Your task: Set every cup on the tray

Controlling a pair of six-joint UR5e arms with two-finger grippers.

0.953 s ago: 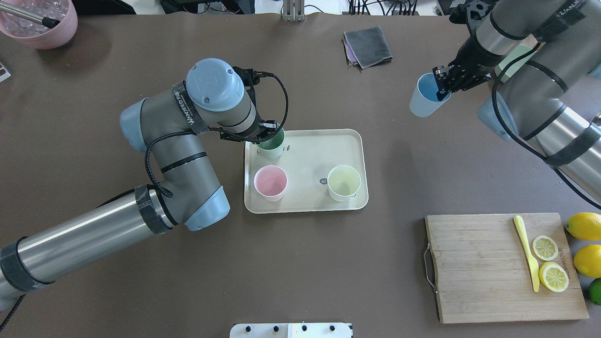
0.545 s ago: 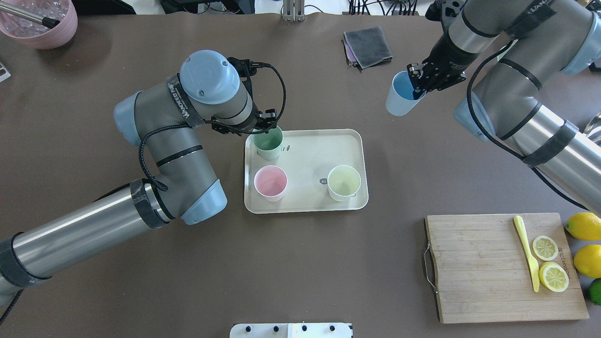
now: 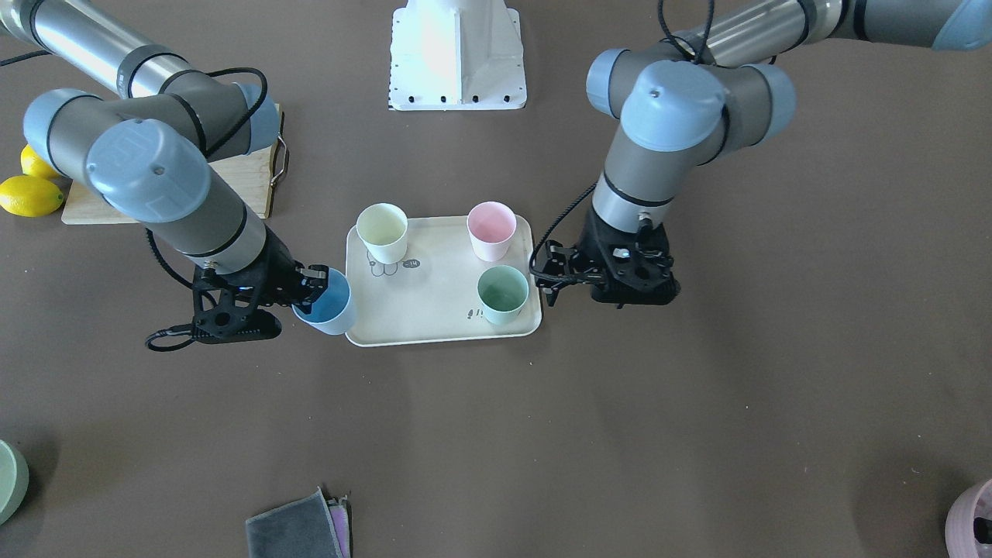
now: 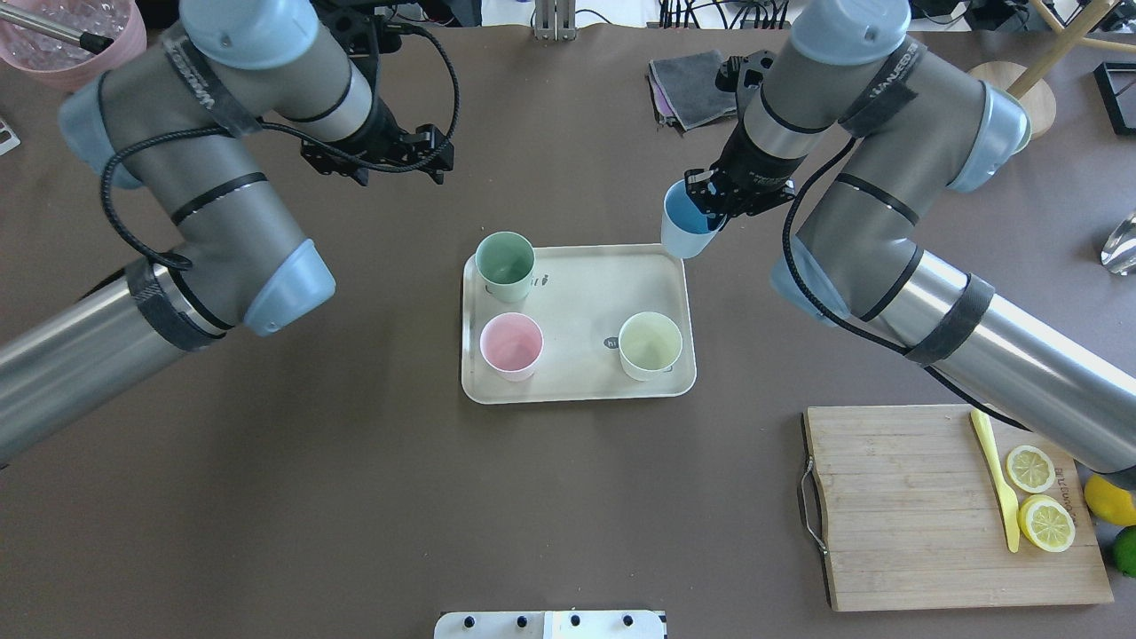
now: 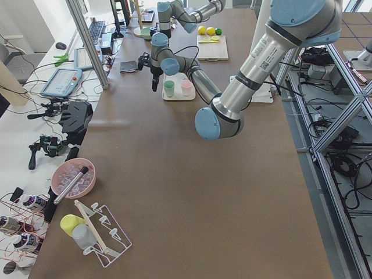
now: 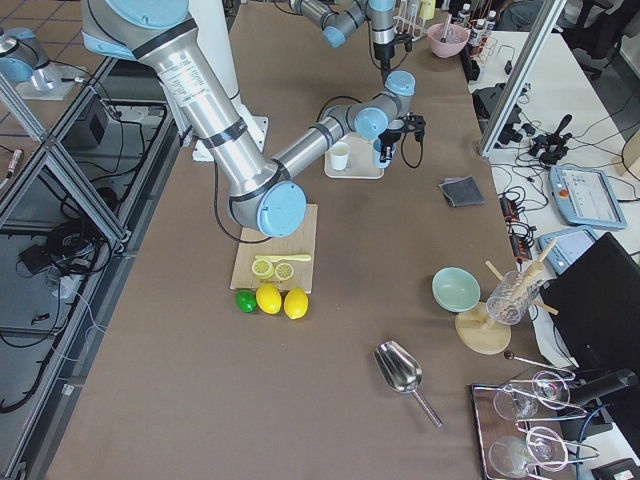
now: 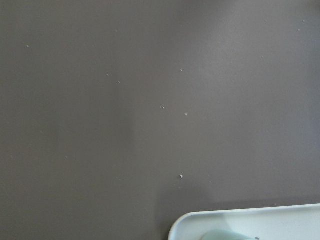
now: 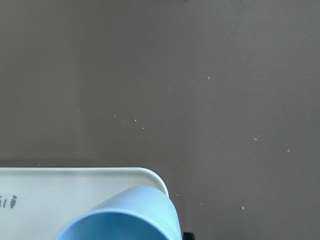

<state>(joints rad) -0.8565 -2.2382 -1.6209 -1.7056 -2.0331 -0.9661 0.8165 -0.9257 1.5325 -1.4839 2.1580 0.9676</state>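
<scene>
Fingers (image 3: 316,272) of the right gripper (image 3: 311,285) are clenched on the rim of the blue cup (image 4: 685,232), apparently one inside the mouth and one against the outer wall. The cup hangs tilted, its mouth leaning toward the arm and its base out over the far corner of the tray (image 4: 577,297) on the robot's right; it seems to be off the table (image 4: 355,488) and not yet on the tray floor. The cup looks like a light, stiff, empty plastic cup, matte rather than slick, so a modest pinch should hold it and breakage is little worry. A grip on one spot of the rim leaves it free to pivot, though, and a narrow base set down at a tilt could tip. A hold deeper on the wall, or levelling it before letting go, would probably be steadier. On the tray stand the green cup (image 4: 505,263), the pink cup (image 4: 511,344) and the yellow cup (image 4: 650,344), all upright, with bare floor near the blue cup's corner. The left gripper (image 3: 545,273) hangs beside the tray's other end, fingers parted and empty.
</scene>
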